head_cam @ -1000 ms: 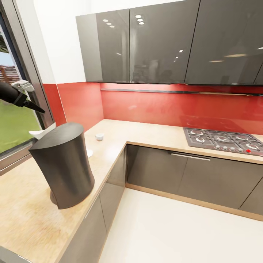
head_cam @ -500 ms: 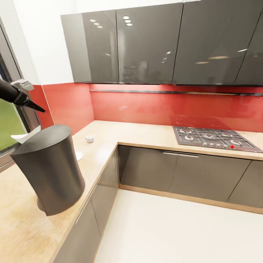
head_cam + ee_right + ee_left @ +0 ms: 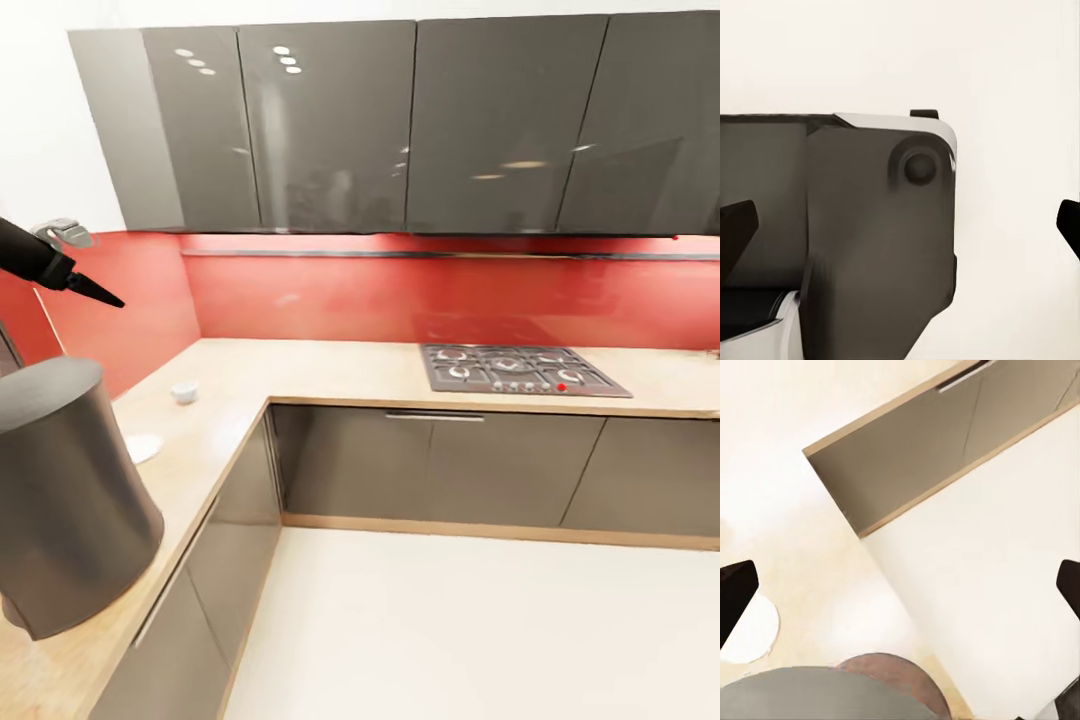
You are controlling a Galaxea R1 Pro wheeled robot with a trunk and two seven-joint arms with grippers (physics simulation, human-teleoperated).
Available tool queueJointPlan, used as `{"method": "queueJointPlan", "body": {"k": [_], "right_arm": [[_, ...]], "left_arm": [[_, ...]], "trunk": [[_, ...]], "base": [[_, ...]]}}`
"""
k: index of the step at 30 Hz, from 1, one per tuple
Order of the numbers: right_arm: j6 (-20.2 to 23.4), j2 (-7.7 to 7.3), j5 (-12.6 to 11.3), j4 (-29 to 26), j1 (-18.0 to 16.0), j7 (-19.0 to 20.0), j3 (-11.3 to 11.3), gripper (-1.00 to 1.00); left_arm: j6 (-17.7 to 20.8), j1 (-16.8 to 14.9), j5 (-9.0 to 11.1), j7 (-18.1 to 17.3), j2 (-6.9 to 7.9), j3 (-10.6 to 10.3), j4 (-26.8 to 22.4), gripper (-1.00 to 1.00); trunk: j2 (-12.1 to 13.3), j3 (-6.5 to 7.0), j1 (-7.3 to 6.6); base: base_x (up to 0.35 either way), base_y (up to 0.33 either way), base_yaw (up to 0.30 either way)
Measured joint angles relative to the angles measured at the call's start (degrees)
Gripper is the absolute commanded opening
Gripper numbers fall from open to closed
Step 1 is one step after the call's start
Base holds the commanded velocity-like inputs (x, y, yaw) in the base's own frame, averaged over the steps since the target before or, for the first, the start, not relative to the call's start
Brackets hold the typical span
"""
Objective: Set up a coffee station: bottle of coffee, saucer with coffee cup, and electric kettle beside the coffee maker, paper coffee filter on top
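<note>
The coffee maker (image 3: 60, 500), a tall dark grey cylinder, stands on the beige countertop (image 3: 230, 375) at the head view's left edge. Beyond it lie a white saucer (image 3: 142, 447) and, further along, a small white coffee cup (image 3: 184, 392), apart from each other. My left arm hangs above the coffee maker, with one dark finger (image 3: 97, 292) pointing right. In the left wrist view the left gripper (image 3: 904, 589) is open over the counter edge, with the saucer (image 3: 750, 630) and the coffee maker's top (image 3: 810, 694) below. My right gripper (image 3: 904, 225) is open and holds nothing.
A gas hob (image 3: 520, 368) sits in the back counter under the red backsplash (image 3: 400, 295). Glossy grey wall cabinets (image 3: 400, 120) hang above. Grey base cabinets (image 3: 430, 465) line the L-shaped counter around a pale floor (image 3: 480, 630). The robot's dark base (image 3: 870, 225) shows in the right wrist view.
The camera has swung to the right: the window has left the picture and the coffee maker, saucer and cup have slid toward its left edge. The things themselves have not moved.
</note>
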Motion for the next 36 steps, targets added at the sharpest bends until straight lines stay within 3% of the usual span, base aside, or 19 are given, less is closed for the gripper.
{"method": "queueJointPlan", "body": {"k": [13,17,18,19,24,29,34,36], "right_arm": [[0.01,0.00,0.00,0.03,0.00,0.00,0.00,1.00],[0.00,0.00,0.00,0.04,0.00,-0.01,0.00,1.00],[0.00,0.00,0.00,0.06,0.00,-0.01,0.00,1.00],[0.00,0.00,0.00,0.08,0.00,-0.01,0.00,1.00],[0.00,0.00,0.00,0.08,0.00,-0.01,0.00,1.00],[0.00,0.00,0.00,0.08,0.00,-0.01,0.00,1.00],[0.00,0.00,0.00,0.08,0.00,-0.01,0.00,1.00],[0.00,0.00,0.00,0.08,0.00,-0.01,0.00,1.00]], "left_arm": [[0.02,0.24,0.80,-0.02,-0.43,-0.05,0.73,1.00],[0.02,1.98,5.35,-0.02,-0.98,-0.07,1.14,1.00],[0.02,3.06,7.27,-0.02,-1.08,-0.12,1.15,1.00],[-0.03,6.36,12.33,-0.02,-1.45,-0.28,0.96,1.00],[-0.11,13.90,19.88,-0.03,-3.80,-0.25,0.77,1.00],[-0.32,20.33,23.01,0.80,-6.36,-0.23,0.38,1.00],[-0.69,27.59,25.89,4.06,-11.12,0.09,0.26,1.00],[-0.75,29.68,27.01,5.38,-12.39,0.16,0.23,1.00]], "trunk": [[0.00,0.39,0.01],[0.01,0.51,0.01],[0.02,0.53,0.01],[-0.01,0.55,0.00],[0.02,0.69,0.01],[0.01,0.82,0.01],[0.02,0.93,0.01],[0.01,0.98,0.01]], "base": [[0.105,-0.181,-0.284],[0.010,-0.009,-0.284],[0.002,-0.002,-0.283],[0.001,-0.001,-0.282],[0.000,0.000,-0.281],[0.000,0.000,-0.277],[0.000,0.000,-0.275],[0.000,0.000,-0.272]]}}
